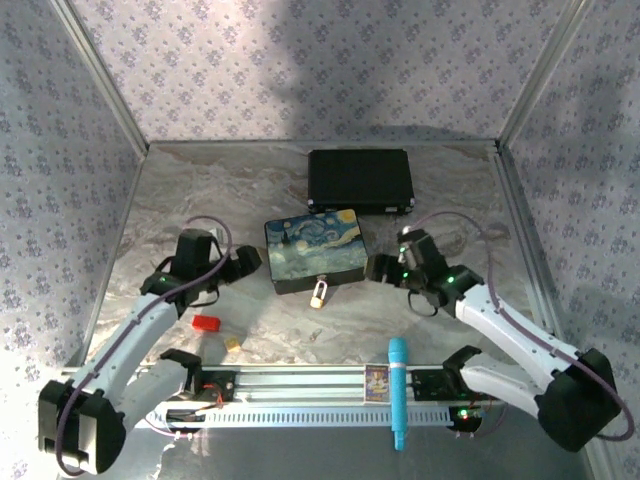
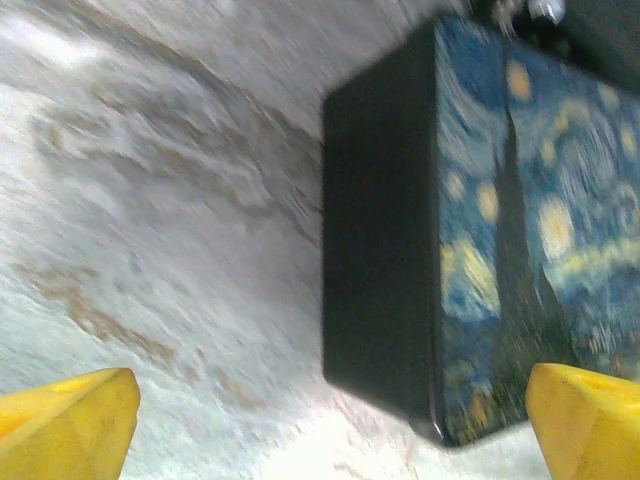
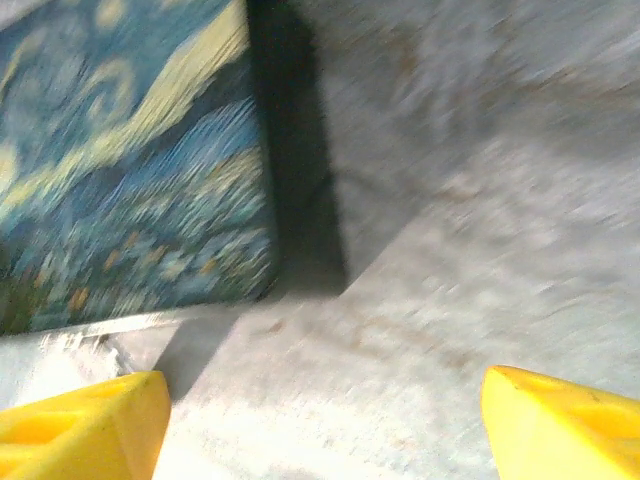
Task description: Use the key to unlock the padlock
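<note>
The tiny brass padlock (image 1: 319,293) hangs at the front edge of the painted starry-night box (image 1: 315,252), mid-table. My left gripper (image 1: 245,262) hovers just left of the box and is open. In the left wrist view its yellow fingertips (image 2: 70,420) stand wide apart, with the box's dark side (image 2: 380,240) ahead of the left gripper (image 2: 330,430). My right gripper (image 1: 380,268) sits just right of the box, open. The right wrist view has the right gripper (image 3: 320,425) over bare table beside the box corner (image 3: 130,170). The key is out of view.
A black case (image 1: 360,180) lies behind the box. A red block (image 1: 206,323) and a small yellow block (image 1: 233,343) sit front left. A blue marker (image 1: 397,390) and a small card (image 1: 377,383) rest on the rail at the near edge. Patterned walls enclose the table.
</note>
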Available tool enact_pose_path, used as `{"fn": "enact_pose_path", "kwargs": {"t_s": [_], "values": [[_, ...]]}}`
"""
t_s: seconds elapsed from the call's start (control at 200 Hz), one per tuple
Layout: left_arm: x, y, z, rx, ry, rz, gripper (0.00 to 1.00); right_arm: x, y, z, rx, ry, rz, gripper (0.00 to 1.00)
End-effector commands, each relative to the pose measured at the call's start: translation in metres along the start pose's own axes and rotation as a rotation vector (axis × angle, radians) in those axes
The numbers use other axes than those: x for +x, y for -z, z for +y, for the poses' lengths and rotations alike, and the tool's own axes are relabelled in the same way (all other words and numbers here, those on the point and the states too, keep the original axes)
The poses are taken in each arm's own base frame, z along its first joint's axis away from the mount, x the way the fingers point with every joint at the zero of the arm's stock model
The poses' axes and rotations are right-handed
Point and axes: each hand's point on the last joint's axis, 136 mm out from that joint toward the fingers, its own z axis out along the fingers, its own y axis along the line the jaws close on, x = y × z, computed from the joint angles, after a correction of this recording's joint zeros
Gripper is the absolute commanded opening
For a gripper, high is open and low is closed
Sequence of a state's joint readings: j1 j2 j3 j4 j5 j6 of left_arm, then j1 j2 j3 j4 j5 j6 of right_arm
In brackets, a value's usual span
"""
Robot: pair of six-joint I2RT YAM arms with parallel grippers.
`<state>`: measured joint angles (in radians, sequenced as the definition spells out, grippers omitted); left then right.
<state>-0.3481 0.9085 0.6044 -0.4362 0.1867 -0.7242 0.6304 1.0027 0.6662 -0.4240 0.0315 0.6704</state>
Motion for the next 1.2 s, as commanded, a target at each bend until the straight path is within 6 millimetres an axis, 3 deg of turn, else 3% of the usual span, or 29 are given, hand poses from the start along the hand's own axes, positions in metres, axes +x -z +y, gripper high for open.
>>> {"fn": "enact_pose_path", "kwargs": {"t_s": [0.0,0.345,0.485,0.62,0.914,1.194], "values": [[0.028,-0.001,0.003,-0.023,0.024,0.068,0.96,0.024,0.0,0.004,0.075,-0.04,0.017,0.77],[0.075,-0.011,-0.009,0.014,-0.004,0.12,0.89,0.109,-0.035,0.081,0.051,0.139,0.185,0.71],[0.084,-0.011,-0.007,-0.006,-0.038,0.135,0.89,0.135,-0.047,0.115,0.043,0.206,0.225,0.67],[0.089,-0.012,-0.003,-0.016,-0.04,0.145,0.89,0.156,-0.056,0.133,0.043,0.219,0.27,0.65],[0.091,-0.011,0.0,-0.009,-0.032,0.133,0.89,0.183,-0.067,0.1,0.264,0.26,0.315,0.63],[0.09,-0.011,0.002,-0.007,-0.017,0.116,0.89,0.189,-0.058,0.076,0.33,0.266,0.324,0.57]]}}
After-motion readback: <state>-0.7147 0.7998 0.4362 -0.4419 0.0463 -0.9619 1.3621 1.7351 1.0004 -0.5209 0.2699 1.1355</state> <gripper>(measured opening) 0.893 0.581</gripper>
